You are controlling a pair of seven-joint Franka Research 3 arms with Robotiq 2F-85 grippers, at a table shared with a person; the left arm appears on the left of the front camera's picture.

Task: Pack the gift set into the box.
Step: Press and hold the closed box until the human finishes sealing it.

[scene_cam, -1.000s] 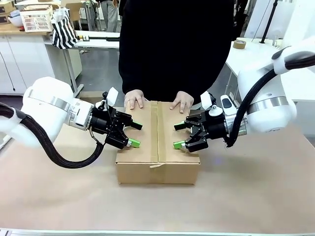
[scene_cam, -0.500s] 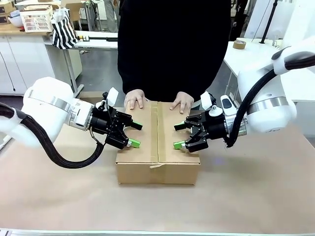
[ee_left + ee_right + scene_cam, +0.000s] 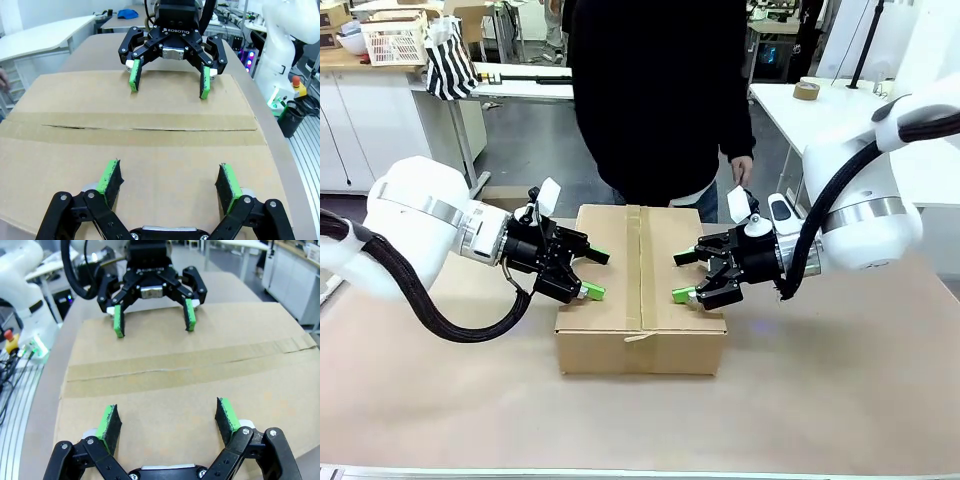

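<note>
The box [image 3: 642,290] sits at the table's far edge with its top flaps folded shut and a strip of brown tape along the centre seam [image 3: 150,131] [image 3: 170,372]. My left gripper [image 3: 597,274] hovers open over the box's left flap, its green pads [image 3: 111,177] spread apart with nothing between them. My right gripper [image 3: 682,277] hovers open over the right flap, facing the left one, pads [image 3: 226,416] spread and empty. Each wrist view shows the other gripper across the seam. The gift set is hidden.
A person in black stands behind the box, one hand [image 3: 741,170] hanging at the side. The table [image 3: 840,380] is covered in brown paper with free room in front of the box and on both sides. A tape roll [image 3: 807,90] lies on the far white table.
The person has lifted both hands off the far edge of the box and stepped back. Both grippers have stayed where they were.
</note>
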